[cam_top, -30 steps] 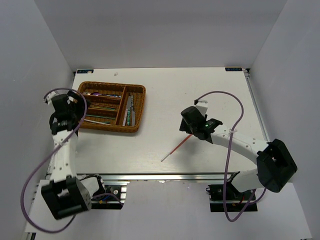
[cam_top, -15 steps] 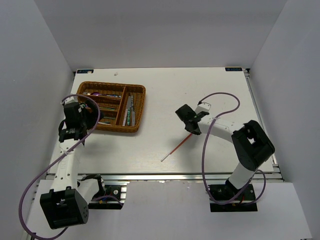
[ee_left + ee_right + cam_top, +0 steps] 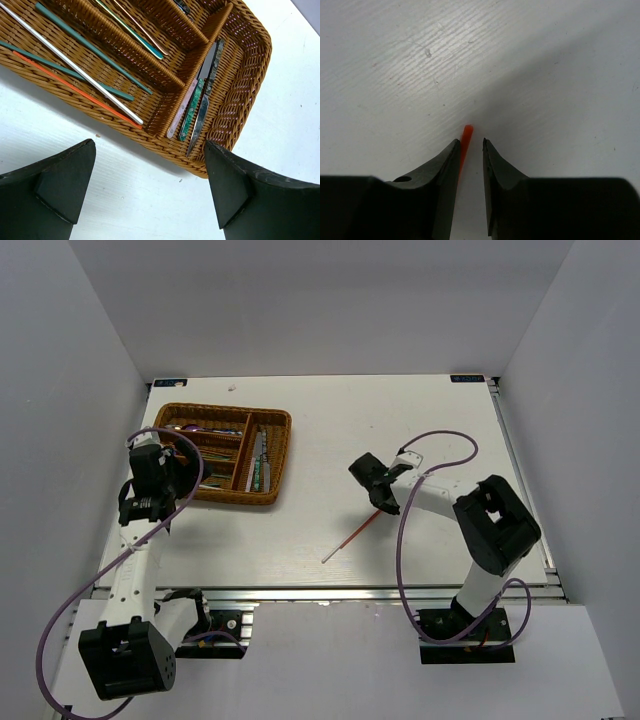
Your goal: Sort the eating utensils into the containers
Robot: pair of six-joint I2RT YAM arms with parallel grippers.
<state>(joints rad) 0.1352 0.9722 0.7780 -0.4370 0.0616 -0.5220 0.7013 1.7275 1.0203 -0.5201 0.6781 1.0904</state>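
An orange chopstick [image 3: 350, 538] lies slanted on the white table, right of centre. My right gripper [image 3: 382, 502] is down over its upper end. In the right wrist view the chopstick's tip [image 3: 467, 132] sits between the fingers of that gripper [image 3: 470, 141], against the left finger, with a gap still showing to the right finger. The brown wicker tray [image 3: 215, 497] stands at the far left, holding knives [image 3: 200, 107] in one section and orange, silver and grey-green chopsticks [image 3: 75, 67] in another. My left gripper [image 3: 149, 145] hangs wide open and empty above the table, just in front of the tray [image 3: 245, 90].
The right arm's purple cable [image 3: 440, 440] loops above the table behind the gripper. The table's front rail [image 3: 330, 592] runs along the near edge, close below the chopstick's lower end.
My right gripper has swung in over the chopstick's upper end and its jaws have narrowed around it. The left gripper sank a little and shifted to the right.
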